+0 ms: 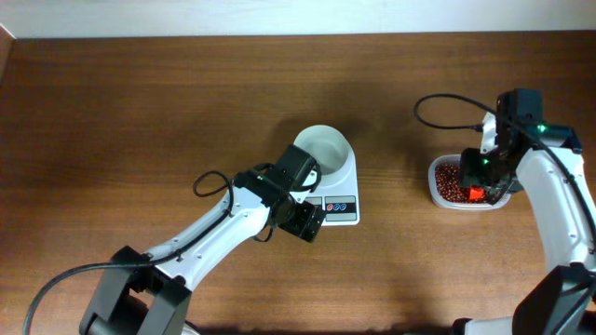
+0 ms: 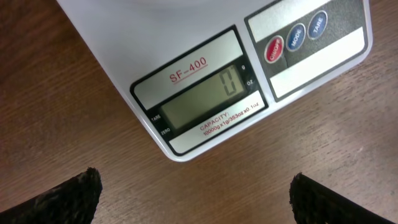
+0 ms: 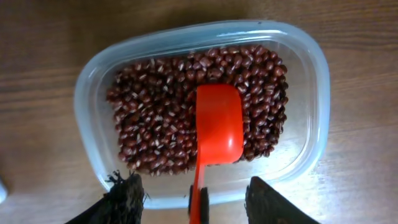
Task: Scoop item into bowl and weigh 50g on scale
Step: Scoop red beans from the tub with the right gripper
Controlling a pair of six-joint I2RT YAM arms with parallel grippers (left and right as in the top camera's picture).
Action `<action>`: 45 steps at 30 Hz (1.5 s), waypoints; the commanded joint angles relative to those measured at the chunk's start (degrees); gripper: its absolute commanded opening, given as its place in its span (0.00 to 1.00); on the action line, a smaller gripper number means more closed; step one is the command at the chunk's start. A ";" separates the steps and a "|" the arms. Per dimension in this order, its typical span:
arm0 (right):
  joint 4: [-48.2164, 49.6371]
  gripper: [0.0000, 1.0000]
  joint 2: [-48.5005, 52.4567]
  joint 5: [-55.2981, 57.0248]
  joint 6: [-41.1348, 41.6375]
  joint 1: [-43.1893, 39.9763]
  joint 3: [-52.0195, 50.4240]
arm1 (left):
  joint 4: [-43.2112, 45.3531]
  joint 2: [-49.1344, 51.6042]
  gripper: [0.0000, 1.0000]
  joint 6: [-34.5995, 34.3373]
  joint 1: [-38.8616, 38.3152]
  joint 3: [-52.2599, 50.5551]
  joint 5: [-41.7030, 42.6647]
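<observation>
The table (image 1: 140, 112) was dark brown with a streaked wood grain. The beans (image 3: 155, 124) were dark red-brown, many with a pale fleck. Their container (image 3: 311, 81) was clear and colourless, and the scoop (image 3: 217, 124) was bright orange-red. The bowl (image 1: 326, 144) and the scale (image 2: 124, 37) were plain white. The display (image 2: 199, 102) was grey-green with a dark digit, the model lettering (image 2: 188, 62) red. There was one red button (image 2: 274, 51) and two blue buttons (image 2: 296, 37).

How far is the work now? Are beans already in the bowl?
Done: the small round white bowl stands empty on the white flat digital scale, which reads 0. In hand: the right gripper is at the red plastic scoop, which lies in the dark red-brown beans of the clear plastic container. Left: all scooping and weighing to 50 g.
</observation>
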 commanded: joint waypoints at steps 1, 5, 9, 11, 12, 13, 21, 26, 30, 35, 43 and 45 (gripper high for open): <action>0.94 0.45 -0.44 1.68 0.04 -0.15 -2.03 | 0.13 -1.18 0.99 0.72 -0.28 -0.37 0.85; 1.03 0.18 -0.44 1.70 0.02 -0.15 -2.12 | 0.13 -1.18 0.99 0.72 -0.28 -0.37 0.85; 1.09 0.21 -0.44 1.70 0.02 -0.15 -2.12 | 0.13 -1.18 0.99 0.72 -0.28 -0.37 0.83; 1.46 0.17 -0.44 1.73 0.02 -0.22 -2.12 | 0.13 -1.18 0.99 0.70 -0.26 -0.37 0.85; 1.49 0.15 -0.44 1.70 0.04 -0.22 -2.12 | 0.13 -1.18 0.99 0.72 -0.26 -0.37 0.83; 1.46 0.13 -0.44 1.68 0.02 -0.22 -2.12 | 0.13 -1.18 0.99 0.70 -0.26 -0.37 0.83; 2.97 0.04 -0.44 2.10 -0.20 -2.75 -2.14 | 0.13 -1.18 0.99 0.70 -0.26 -0.37 0.85; 3.65 0.04 -0.44 -1.42 -0.31 -6.49 -2.29 | 0.13 -1.18 0.99 0.72 -0.26 -0.37 0.83; 5.57 0.04 0.00 -2.97 -0.83 -6.67 -4.39 | 0.13 -1.18 0.99 0.72 -0.28 -0.37 0.83; 5.62 0.04 2.54 -9.92 -2.43 -9.75 -4.39 | 0.13 -1.18 0.99 0.72 -0.26 -0.37 0.85; 5.90 0.04 2.73 -24.65 -6.93 -20.20 -4.42 | 0.13 -1.18 0.99 0.72 -0.28 -0.37 0.85; 5.55 0.04 3.48 -26.69 -8.35 -20.63 -4.63 | 0.13 -1.18 0.99 0.72 -0.28 -0.37 0.83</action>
